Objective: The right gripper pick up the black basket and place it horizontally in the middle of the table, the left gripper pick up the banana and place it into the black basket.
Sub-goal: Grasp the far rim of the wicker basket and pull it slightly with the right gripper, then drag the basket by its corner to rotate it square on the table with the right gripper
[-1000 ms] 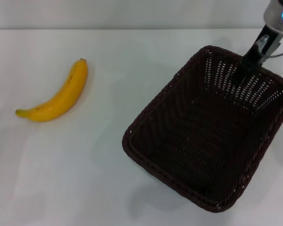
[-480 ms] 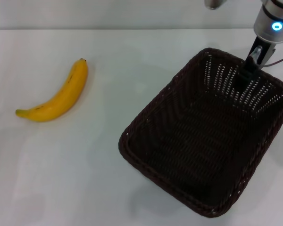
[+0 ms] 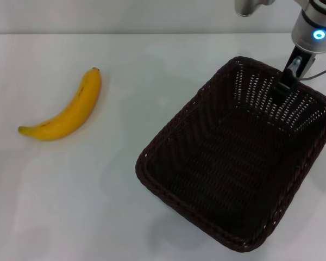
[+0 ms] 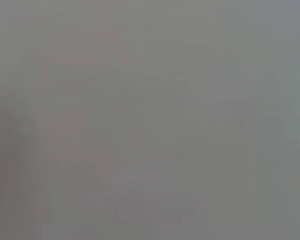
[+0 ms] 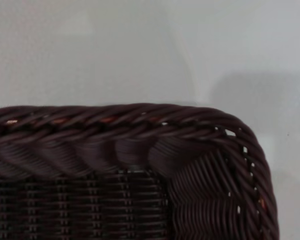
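Note:
The black basket [image 3: 173, 131] sits at the right of the white table [image 3: 98, 206], turned diagonally, with nothing in it. My right gripper [image 3: 285, 86], under the blue ring light, comes down from the far right and is closing on the basket's far wall. The right wrist view looks close down on the basket's braided rim [image 5: 115, 117] and one corner. The banana [image 3: 68, 111] lies on the table at the left, well apart from the basket, with nothing touching it. My left gripper shows in no view; the left wrist view is a blank grey.
A grey piece of the right arm [image 3: 247, 6] shows at the top edge. Bare tabletop stretches between the banana and the basket.
The right wrist has shifted a little to the left. The basket has moved with it, its near corner sliding slightly left and toward me. The banana has stayed put.

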Robot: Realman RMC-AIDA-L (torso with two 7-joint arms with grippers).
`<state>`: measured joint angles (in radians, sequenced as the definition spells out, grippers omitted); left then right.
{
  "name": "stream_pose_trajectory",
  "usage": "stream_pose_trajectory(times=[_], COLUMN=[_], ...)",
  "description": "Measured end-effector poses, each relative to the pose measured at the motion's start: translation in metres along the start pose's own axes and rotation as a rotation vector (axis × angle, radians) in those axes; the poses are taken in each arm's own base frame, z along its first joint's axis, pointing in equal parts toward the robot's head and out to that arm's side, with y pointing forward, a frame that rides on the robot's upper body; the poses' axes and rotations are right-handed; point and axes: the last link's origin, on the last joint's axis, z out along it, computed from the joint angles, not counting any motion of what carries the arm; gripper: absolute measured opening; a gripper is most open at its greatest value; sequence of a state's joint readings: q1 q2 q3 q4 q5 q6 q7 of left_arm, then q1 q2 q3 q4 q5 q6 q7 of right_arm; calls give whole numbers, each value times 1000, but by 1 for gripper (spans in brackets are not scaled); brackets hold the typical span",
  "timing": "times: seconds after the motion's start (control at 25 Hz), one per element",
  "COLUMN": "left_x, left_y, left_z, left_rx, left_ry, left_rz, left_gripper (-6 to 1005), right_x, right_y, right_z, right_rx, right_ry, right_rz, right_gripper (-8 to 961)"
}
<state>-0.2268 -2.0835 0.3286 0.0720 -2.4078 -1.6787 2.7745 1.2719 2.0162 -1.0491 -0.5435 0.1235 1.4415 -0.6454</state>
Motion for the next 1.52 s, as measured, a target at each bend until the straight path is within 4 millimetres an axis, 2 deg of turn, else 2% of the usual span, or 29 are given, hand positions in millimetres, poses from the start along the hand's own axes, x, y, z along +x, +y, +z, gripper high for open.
stream_pose_trajectory(times=[0.08,0.24,0.36,0.48,0.68,1.0,1.2,1.36,1.52], left_x=[0,2,6,16,33,44,43,41,39], left_y=[0,1,0,-7,-29,-57,-56,-53,-50], left_z=[1,3,7,15,30,54,68,78,84], left_rx=[0,-8,-18,-7,147,204,193,186,186], left_ry=[0,16,45,96,219,241,233,223,215], left_rz=[8,23,38,68,81,40,32,21,13], left_gripper=[879,877,876,875,872,869,866,865,863], right_x=[2,5,6,7,16,41,56,69,70], right_y=[-1,-4,-6,-7,-9,-14,-13,-10,-5], right_z=[-1,-3,-6,-12,-25,-23,-22,-12,-7], right_rx=[1,-3,-3,-8,-95,-270,-316,-337,-308], right_ry=[8,20,16,13,-45,-122,-120,-85,-62], right_rz=[-18,-25,31,184,558,877,961,1006,976], right_gripper=[233,228,225,223,216,189,173,160,150])
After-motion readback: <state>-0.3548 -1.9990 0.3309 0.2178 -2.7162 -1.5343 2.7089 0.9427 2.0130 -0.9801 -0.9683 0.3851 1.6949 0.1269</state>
